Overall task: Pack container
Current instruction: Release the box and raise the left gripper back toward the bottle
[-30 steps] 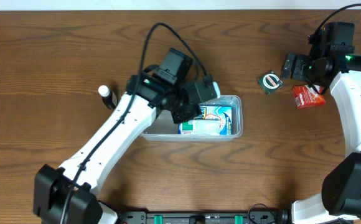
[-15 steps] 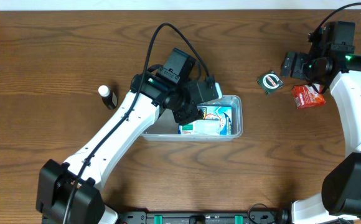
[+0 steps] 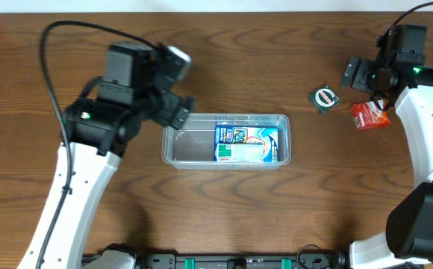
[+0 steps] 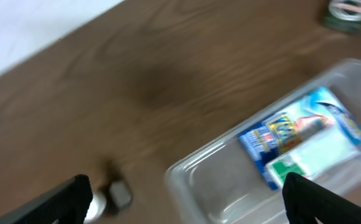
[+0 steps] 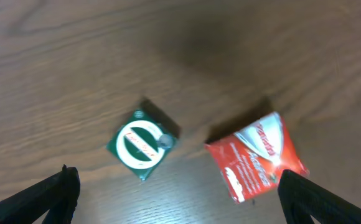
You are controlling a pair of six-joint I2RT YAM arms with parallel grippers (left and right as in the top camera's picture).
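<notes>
Lying lengthwise near the middle of the brown wooden table point(image 3: 276, 217), the clear, shallow rectangular plastic container point(image 3: 178, 148) has its long sides running left to right. A blue-and-white printed packet point(image 3: 247, 143) lies flat in its right half, while the left half shows only bare plastic. In the left wrist view the same tub point(image 4: 215, 186) is blurred, but the packet point(image 4: 299, 137) is still readable inside it.

The left gripper point(image 4: 185, 182) hangs above the table by the tub's left end, its fingers spread wide with nothing between them. Below it, beside one finger, sits a small white-and-dark object point(image 4: 109, 198), too blurred to name.

Well to the right of the tub lies a green square packet with a round white label point(image 3: 324, 98). Just beyond it is a red packet with white print point(image 3: 369, 116); the two are close but apart. The right gripper point(image 5: 177, 179) hovers over this pair, fingers wide and empty, touching neither.
</notes>
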